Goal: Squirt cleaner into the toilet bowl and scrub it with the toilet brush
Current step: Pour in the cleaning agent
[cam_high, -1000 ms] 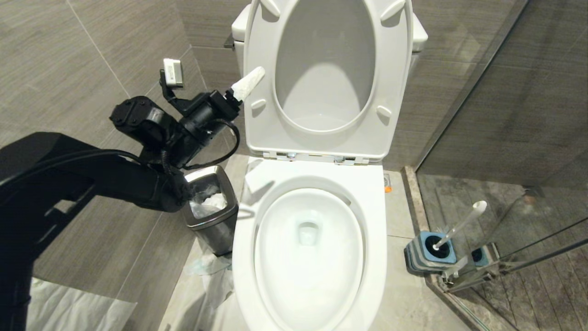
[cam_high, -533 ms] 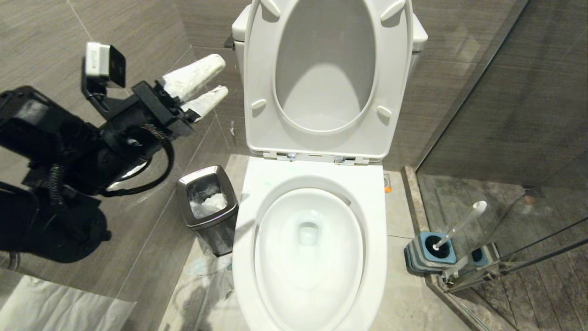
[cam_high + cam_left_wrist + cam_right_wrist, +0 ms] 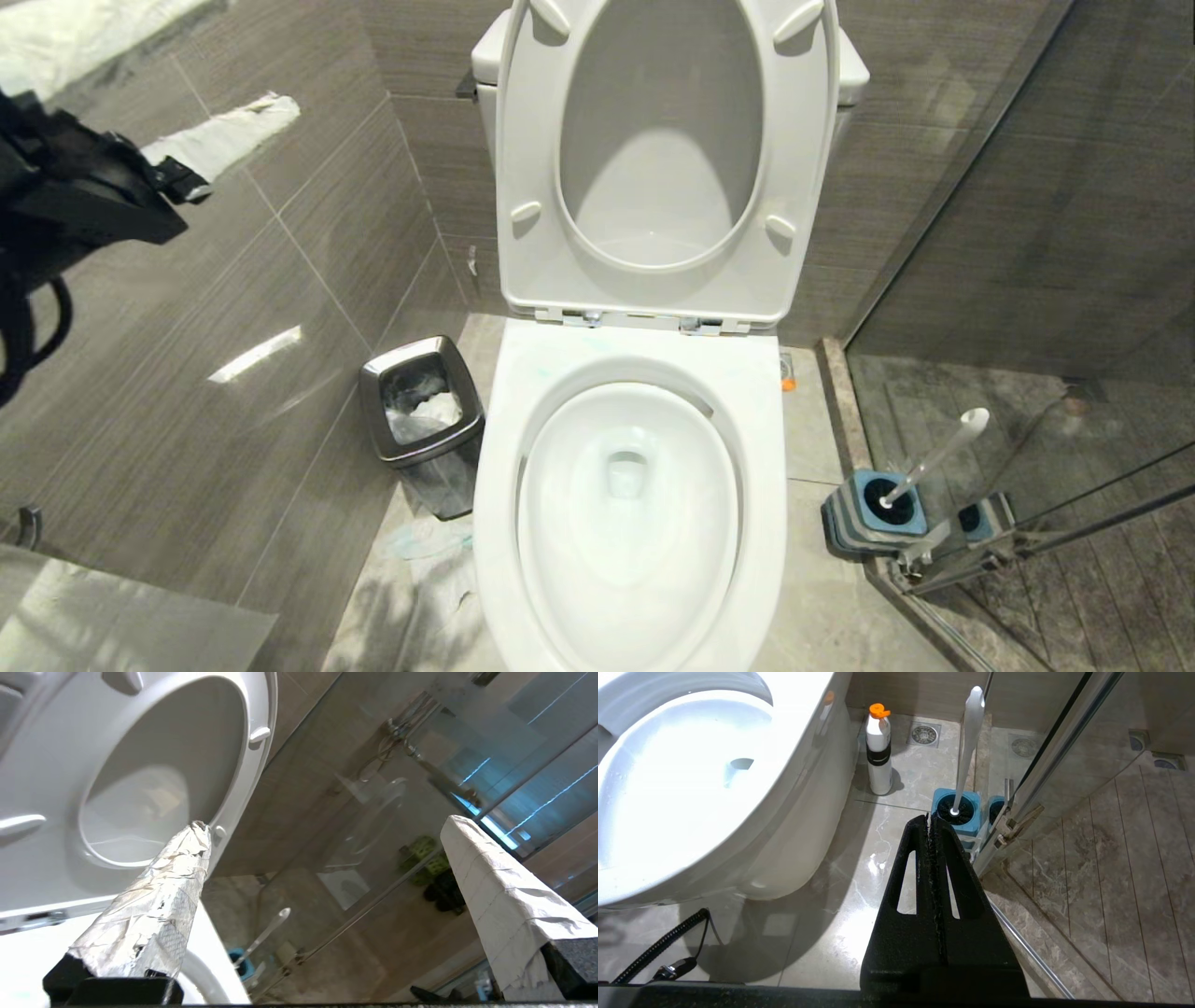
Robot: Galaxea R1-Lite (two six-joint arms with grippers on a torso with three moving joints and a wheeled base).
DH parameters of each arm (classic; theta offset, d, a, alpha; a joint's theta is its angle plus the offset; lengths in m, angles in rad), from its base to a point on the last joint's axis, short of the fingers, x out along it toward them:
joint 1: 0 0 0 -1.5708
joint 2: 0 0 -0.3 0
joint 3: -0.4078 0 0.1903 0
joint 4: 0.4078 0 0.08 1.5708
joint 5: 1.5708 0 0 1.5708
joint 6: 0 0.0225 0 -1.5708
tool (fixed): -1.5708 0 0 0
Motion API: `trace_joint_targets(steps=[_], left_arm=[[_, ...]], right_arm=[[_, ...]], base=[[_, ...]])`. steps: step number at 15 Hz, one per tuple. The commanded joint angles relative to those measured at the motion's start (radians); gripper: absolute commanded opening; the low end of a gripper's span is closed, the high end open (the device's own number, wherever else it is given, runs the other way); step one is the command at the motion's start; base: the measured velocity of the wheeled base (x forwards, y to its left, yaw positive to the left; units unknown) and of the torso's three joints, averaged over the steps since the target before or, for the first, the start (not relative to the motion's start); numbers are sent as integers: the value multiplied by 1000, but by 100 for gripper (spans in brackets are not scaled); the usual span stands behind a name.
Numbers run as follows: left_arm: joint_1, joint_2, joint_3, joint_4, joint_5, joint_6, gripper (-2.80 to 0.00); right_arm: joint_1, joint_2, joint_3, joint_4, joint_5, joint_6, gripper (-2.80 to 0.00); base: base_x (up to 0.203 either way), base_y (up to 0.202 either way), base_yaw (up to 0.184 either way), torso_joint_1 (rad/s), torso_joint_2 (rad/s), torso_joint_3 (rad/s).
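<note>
The left gripper (image 3: 201, 149) is cut off by the head view's left edge; both wrapped fingers show. The brush (image 3: 934, 457) head sits hidden inside its holder (image 3: 873, 513). The toilet (image 3: 635, 523) front rim runs off-frame.

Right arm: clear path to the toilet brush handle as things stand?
Probably yes. The right tool, shut, hangs just short of the toilet brush, upright in its blue holder. Nothing lies between; the glass door frame crowds one side.
</note>
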Motion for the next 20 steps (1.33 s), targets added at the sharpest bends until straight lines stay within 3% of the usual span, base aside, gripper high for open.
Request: trace_joint_targets(steps=[1,5,9,10,14,17,20], left_arm=[[17,-138,-73,214,-1,113,0],[130,-211,-140,412,1,355,0],[192,-317,-143,514,9,449,0],[200,-339,-148,533,20,458,-280],[255,-369,-227,577,57,480,-280],[261,-426,-336,780,100,493,-280],[255,-487,-486,997,196,553,-280]], right_arm=[[0,0,2,0,0,0,-280],[0,0,2,0,0,0,-280],[0,0,2,0,0,0,-280],[0,0,2,0,0,0,-280],[0,0,2,0,0,0,-280],[0,0,2,0,0,0,-280],[0,0,2,0,0,0,-280]], base=[[0,0,0,0,0,0],[0,0,0,0,0,0],[0,0,0,0,0,0],[0,0,0,0,0,0],[0,0,0,0,0,0],[0,0,0,0,0,0],[0,0,0,0,0,0]])
